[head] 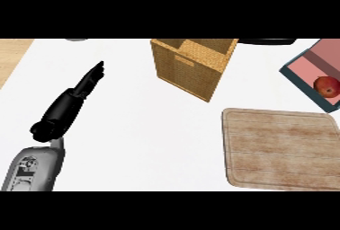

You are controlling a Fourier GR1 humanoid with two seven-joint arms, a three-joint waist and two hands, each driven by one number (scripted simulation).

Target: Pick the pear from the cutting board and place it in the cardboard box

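Observation:
A wooden cutting board [282, 150] lies at the lower right of the white counter, and nothing rests on its surface. The tall cardboard box [192, 65] stands open-topped at the upper middle; its inside is not visible from here. No pear shows anywhere in the head view. My left hand [73, 101] stretches up from the lower left with its fingers straight, well left of the box and touching nothing. My right hand does not appear.
A teal tray with a pink inside [319, 67] sits at the upper right edge, holding a red apple [326, 86]. A dark object [266, 41] peeks in behind the box. A wooden strip [12, 56] borders the counter at the upper left.

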